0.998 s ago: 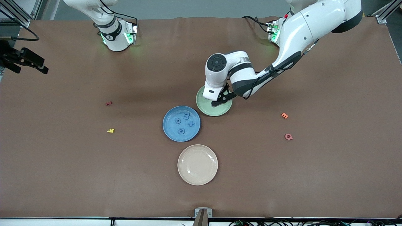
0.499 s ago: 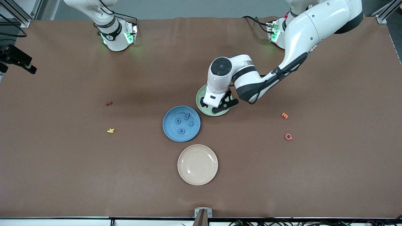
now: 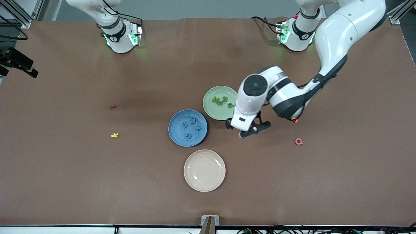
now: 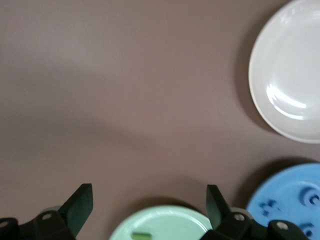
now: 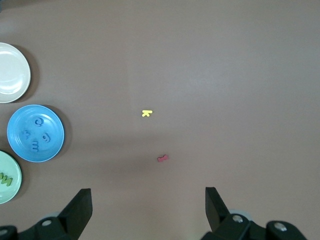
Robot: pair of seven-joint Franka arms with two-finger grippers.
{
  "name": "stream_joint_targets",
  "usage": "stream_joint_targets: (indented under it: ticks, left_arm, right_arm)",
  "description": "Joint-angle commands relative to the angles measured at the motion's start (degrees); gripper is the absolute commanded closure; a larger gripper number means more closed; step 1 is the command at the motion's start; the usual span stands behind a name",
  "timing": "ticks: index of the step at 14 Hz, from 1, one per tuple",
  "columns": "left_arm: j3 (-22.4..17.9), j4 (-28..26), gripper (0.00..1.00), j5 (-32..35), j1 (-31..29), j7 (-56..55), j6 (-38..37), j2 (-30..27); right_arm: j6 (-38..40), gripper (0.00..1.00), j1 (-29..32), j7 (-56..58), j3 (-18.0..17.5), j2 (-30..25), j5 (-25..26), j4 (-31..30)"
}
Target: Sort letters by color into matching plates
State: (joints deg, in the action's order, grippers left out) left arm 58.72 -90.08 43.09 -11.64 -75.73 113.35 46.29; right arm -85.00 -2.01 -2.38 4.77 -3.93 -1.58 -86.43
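A wide table (image 3: 97, 182) covered with a matte brown sheet fills nearly the whole front view; the sheet's top edge lies slightly wavy against a grey floor (image 3: 195, 8). Silver aluminium frame struts (image 3: 398, 13) stand at both upper corners. A small grey metal bracket (image 3: 210, 220) sits at the middle of the table's near edge, with what seem to be dark cables (image 3: 292, 230) along a white strip below it. Light falls soft and even.

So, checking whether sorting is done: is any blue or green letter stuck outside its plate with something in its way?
None visible: four blue letters lie in the blue plate, green letters in the green plate.
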Motion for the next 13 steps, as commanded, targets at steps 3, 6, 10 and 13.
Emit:
stream_joint_targets:
  ticks: [3,6,10,13]
  left_arm:
    - [0.3,2.4,0.00,0.5,-5.4,13.3,-2.2,-4.1]
    - [0.7,7.0,0.00,0.4,-6.2,19.3,-6.5,-4.2]
    - [2.6,7.7,0.00,-0.5,-9.5,20.7,-9.8,-6.0]
    - [4.6,7.6,0.00,-1.5,-14.0,23.4,-10.9,-9.5]
  right_arm:
    - [0.0,0.00,0.3,0.6,-0.6,0.9,0.6,1.6]
    - [-0.9,0.00,0.3,0.5,-0.6,0.9,0.4,1.6]
    - [-1.5,0.00,0.3,0.6,-0.7,1.0,0.3,1.6]
    - [-1.7,0.00,0.3,0.5,-0.7,1.0,0.4,1.6]
